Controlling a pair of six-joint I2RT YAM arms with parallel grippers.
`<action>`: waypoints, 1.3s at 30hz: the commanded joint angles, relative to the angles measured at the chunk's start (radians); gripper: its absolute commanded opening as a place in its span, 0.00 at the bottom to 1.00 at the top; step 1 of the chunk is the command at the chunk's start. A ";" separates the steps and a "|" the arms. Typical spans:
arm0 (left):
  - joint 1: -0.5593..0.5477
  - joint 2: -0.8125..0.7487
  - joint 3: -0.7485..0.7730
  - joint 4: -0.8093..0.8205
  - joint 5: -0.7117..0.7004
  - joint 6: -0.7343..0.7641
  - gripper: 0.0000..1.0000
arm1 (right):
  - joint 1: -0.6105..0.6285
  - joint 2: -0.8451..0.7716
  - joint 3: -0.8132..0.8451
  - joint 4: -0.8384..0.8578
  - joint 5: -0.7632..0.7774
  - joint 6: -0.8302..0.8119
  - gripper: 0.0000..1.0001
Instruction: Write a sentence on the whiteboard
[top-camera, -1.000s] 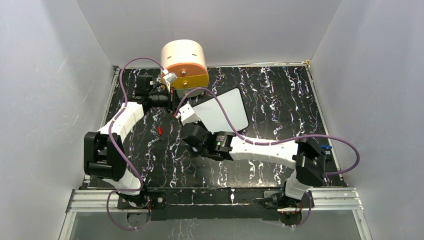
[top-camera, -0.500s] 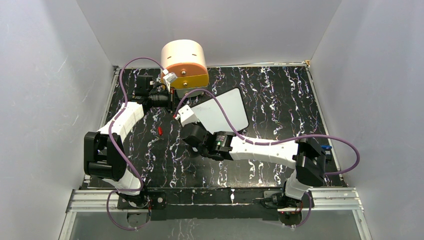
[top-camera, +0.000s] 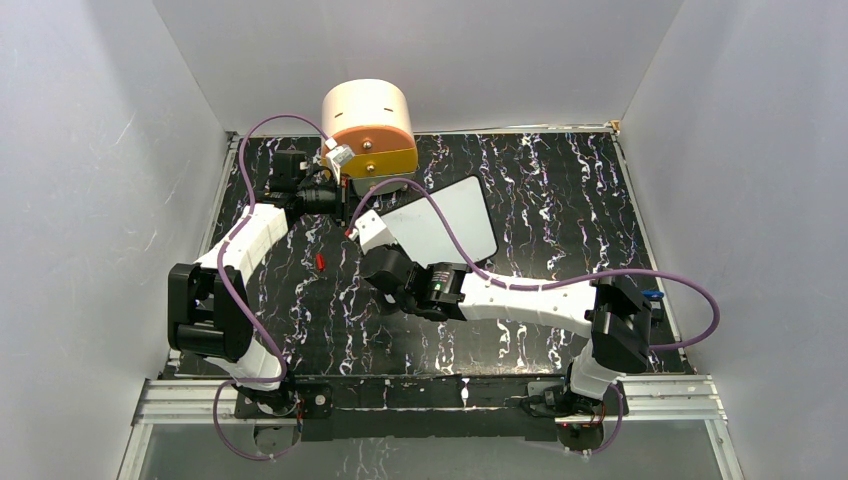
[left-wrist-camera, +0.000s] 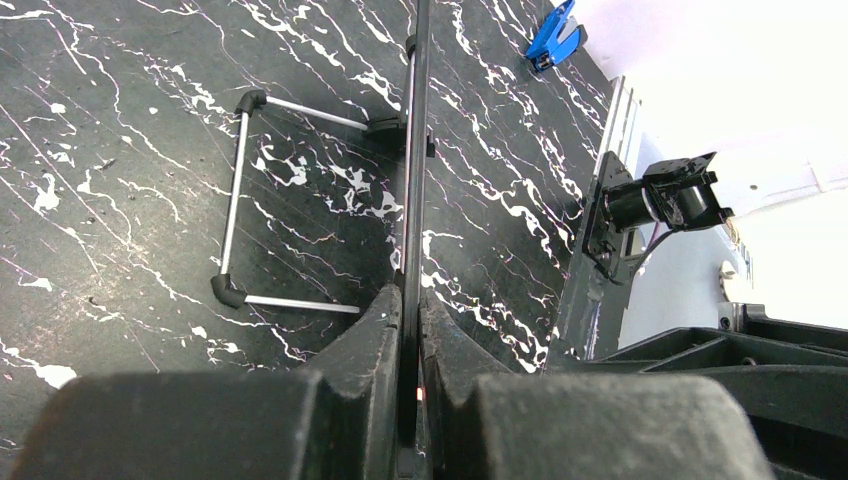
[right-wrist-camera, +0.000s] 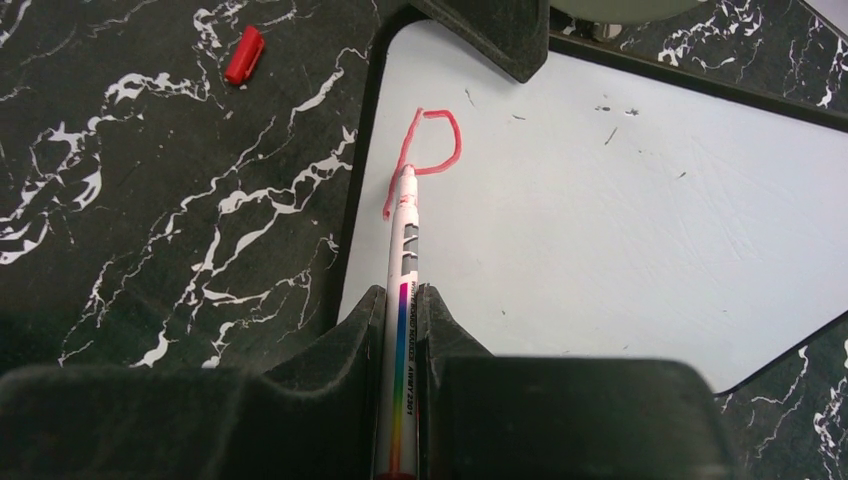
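Note:
The whiteboard (top-camera: 445, 218) lies tilted on the black marbled table, and its white face fills the right wrist view (right-wrist-camera: 620, 200). Of the sentence, one red letter P (right-wrist-camera: 432, 150) shows near the board's left edge. My right gripper (right-wrist-camera: 400, 292) is shut on a white marker (right-wrist-camera: 404, 250) with a rainbow stripe. The marker's red tip rests at the P's stem. In the top view this gripper (top-camera: 358, 228) hangs over the board's left corner. My left gripper (left-wrist-camera: 408, 292) is shut on the whiteboard's thin black rim (left-wrist-camera: 413, 170), seen edge-on, beside the board's far left corner (top-camera: 340, 196).
A round peach and orange drawer unit (top-camera: 368, 125) stands just behind the board. A red marker cap (top-camera: 320, 261) lies left of my right arm (right-wrist-camera: 244, 54). A wire stand (left-wrist-camera: 240, 200) shows behind the board. A blue clip (top-camera: 650, 295) lies near the right arm's base.
My right gripper has shifted slightly with the marker. The left arm and the whiteboard stay where they were.

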 joint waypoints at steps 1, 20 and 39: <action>-0.008 0.012 -0.013 -0.042 -0.040 0.009 0.00 | -0.006 0.016 0.041 0.097 -0.011 -0.009 0.00; -0.008 0.013 -0.016 -0.042 -0.052 0.010 0.00 | -0.006 -0.105 -0.053 0.092 0.011 0.007 0.00; -0.008 0.010 -0.018 -0.042 -0.055 0.010 0.00 | -0.008 -0.078 -0.067 0.081 0.084 0.028 0.00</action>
